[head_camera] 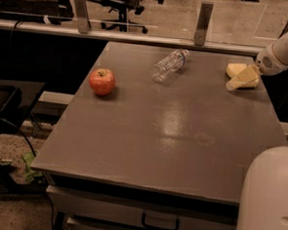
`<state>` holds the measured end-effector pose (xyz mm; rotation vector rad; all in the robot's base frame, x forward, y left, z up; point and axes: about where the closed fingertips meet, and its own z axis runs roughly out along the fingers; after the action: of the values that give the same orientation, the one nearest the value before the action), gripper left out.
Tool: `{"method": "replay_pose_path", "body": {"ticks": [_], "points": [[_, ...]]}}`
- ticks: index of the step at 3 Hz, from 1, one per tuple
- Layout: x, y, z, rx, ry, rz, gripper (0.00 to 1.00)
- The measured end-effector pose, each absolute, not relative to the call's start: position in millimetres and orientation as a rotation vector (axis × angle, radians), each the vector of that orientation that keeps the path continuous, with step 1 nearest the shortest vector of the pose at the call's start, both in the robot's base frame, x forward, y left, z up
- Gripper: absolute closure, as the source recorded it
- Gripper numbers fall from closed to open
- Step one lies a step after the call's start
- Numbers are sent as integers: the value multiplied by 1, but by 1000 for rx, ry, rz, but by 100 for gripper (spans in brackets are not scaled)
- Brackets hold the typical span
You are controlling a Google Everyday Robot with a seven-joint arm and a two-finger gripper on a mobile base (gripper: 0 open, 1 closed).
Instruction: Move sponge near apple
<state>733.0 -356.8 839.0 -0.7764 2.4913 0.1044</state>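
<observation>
Clear plastic water bottle [170, 65] lying on side, far-centre of grey table [167, 138]. Office chair [122, 8], perhaps two, beyond table.

The worktop [132, 150] is smooth and grey-brown, with a dull sheen that catches a soft patch of light. The sponge [235, 70] looks matt and soft. Just beside the sponge, the gripper [244, 82] is a similar yellowish matt material on a smooth, white, plastic-looking arm [282, 52]. Well apart from the sponge, the apple [102, 81] has glossy skin. Nearer the sponge, the bottle [170, 65] is clear, shiny plastic.
</observation>
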Motion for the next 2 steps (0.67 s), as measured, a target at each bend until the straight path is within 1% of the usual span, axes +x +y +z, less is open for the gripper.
{"method": "replay_pose_path", "body": {"ticks": [2], "points": [[733,-350,843,-819,2506,89,64]]}}
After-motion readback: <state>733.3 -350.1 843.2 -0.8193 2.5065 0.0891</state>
